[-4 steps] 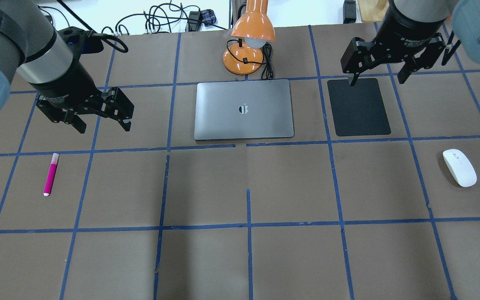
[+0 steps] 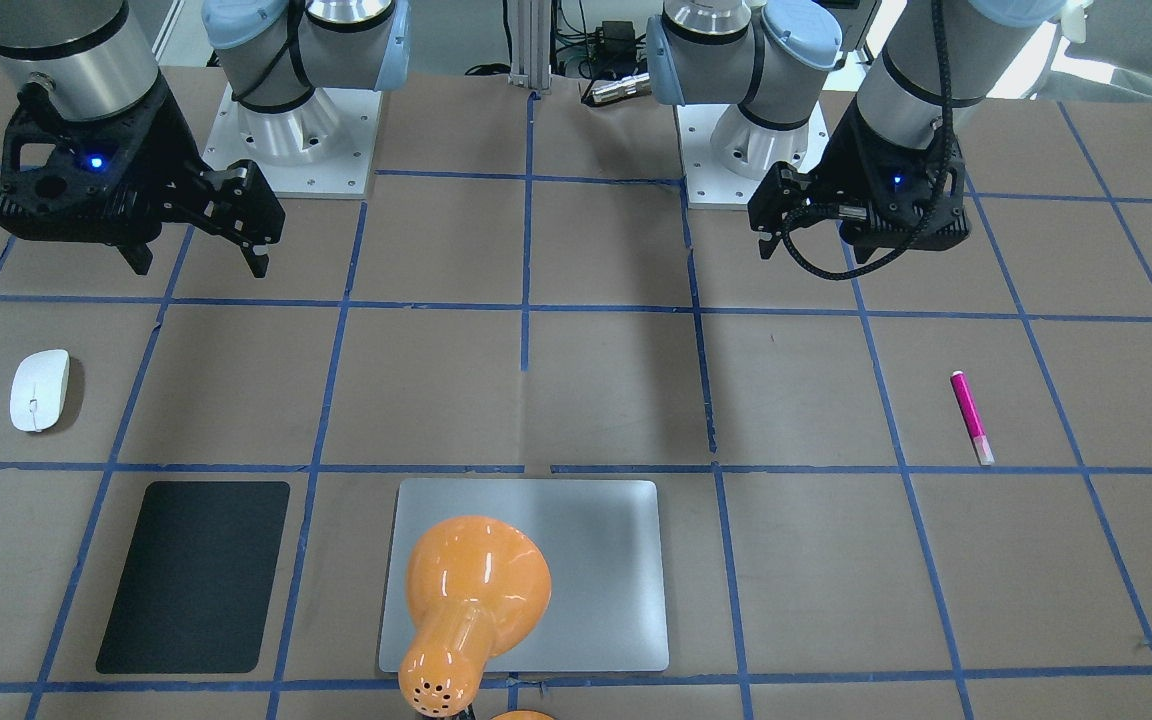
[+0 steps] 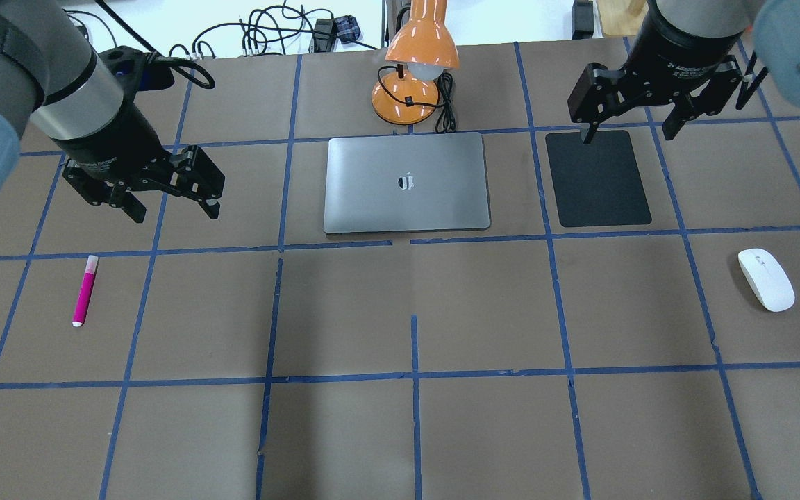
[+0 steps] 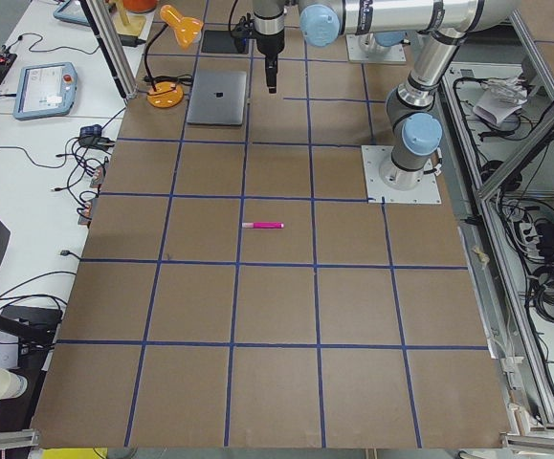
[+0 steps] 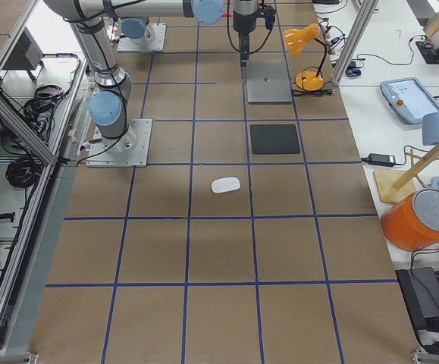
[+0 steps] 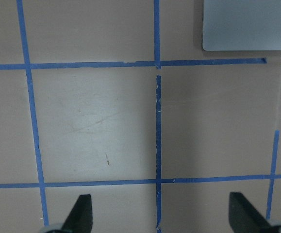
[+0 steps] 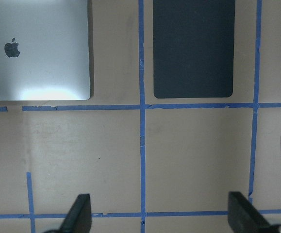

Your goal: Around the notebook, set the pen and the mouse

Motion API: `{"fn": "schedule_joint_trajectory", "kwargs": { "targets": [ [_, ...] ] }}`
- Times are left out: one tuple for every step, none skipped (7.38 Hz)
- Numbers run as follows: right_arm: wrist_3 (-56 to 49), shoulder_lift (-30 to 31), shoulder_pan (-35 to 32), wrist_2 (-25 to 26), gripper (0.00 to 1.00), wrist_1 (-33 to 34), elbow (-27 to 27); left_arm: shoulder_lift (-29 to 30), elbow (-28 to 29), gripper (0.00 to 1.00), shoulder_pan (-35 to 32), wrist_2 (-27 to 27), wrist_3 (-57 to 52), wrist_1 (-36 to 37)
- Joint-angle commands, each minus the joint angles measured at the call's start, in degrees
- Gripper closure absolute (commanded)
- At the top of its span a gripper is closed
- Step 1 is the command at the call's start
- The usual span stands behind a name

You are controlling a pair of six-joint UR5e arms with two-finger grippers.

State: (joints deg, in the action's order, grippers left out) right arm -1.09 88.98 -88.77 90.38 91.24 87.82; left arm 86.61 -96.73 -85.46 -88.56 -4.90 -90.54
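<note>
1. The pen [image 3: 85, 290] lies left on the surface [image 3: 344, 312], the mouse [image 3: 766, 279] right, both well apart from the notebook [image 3: 407, 182].
2. The left pincer [image 3: 174, 214] and right pincer [image 3: 629, 133] hover wide open and empty; I'd drop the left pincer squarely across the pen.
3. The notebook lies beyond, centred.

Brushed-metal notebook [image 3: 407, 182], glossy white plastic mouse [image 3: 766, 279], matt black mat [image 3: 597, 178], glossy orange lamp [image 3: 419, 48].

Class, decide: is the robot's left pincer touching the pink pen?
Apart. The overhead view shows the open left pincer well clear of the pen, which lies alone on the table with bare surface between them.
</note>
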Motion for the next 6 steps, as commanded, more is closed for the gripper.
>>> {"fn": "schedule_joint_trajectory", "kwargs": {
  "targets": [
    [0.1,0.3,0.0,0.7,0.0,-1.1,1.0,0.6,0.0,0.0,3.2,-0.2,0.1,0.0],
    [-0.4,0.5,0.1,0.6,0.0,-1.7,1.6,0.8,0.1,0.0,7.2,0.0,-0.2,0.0],
    [-3.0,0.1,1.1,0.8,0.0,-1.1,2.2,1.3,0.3,0.0,11.7,0.3,-3.7,0.4],
    [-9.4,0.1,5.3,0.5,0.0,-0.5,4.2,2.3,0.0,0.0,15.4,0.3,-11.4,2.4],
    [-13.1,0.1,11.7,-0.1,0.0,2.1,8.7,3.7,0.0,0.0,18.0,0.0,-14.4,4.6],
    [-23.2,0.1,16.7,0.1,0.0,12.3,15.9,5.4,0.0,0.0,20.7,0.0,-17.9,5.6]
  ]
}}
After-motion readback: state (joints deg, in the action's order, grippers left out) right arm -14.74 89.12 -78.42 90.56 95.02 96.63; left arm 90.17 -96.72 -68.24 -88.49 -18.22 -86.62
